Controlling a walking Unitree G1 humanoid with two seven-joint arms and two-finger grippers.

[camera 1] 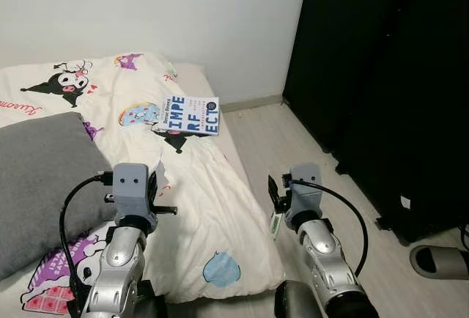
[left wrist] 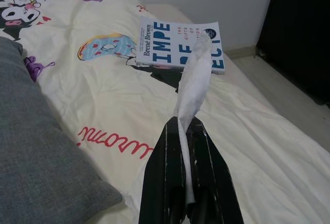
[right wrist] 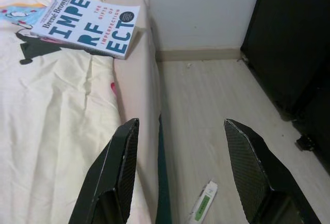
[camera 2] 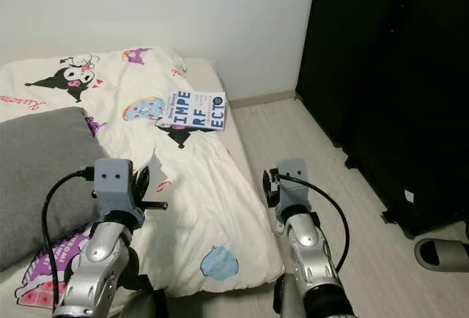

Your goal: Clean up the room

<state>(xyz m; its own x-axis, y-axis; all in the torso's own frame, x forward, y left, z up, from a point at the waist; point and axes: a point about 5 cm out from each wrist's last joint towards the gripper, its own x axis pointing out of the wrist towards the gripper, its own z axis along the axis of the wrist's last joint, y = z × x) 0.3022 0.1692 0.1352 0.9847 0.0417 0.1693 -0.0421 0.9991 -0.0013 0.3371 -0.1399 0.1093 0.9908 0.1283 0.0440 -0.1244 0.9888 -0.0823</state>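
Note:
A strip of white tissue (left wrist: 194, 82) sticks up from between the fingers of my left gripper (left wrist: 181, 125), which is shut on it above the cream cartoon-print quilt (camera 1: 212, 208). A white book with blue letters (camera 1: 190, 115) lies flat on the quilt near the bed's far edge, ahead of that gripper. My right gripper (right wrist: 180, 126) hangs open over the mattress edge and the floor, holding nothing. A small white and green packet (right wrist: 203, 207) lies on the wood floor just below it.
A grey pillow (camera 1: 44, 179) lies on the bed to my left. A black wardrobe (camera 1: 381, 76) lines the right side, leaving a strip of pale floor (camera 1: 293, 142) beside the bed. A grey slipper (camera 1: 440, 261) sits at the lower right.

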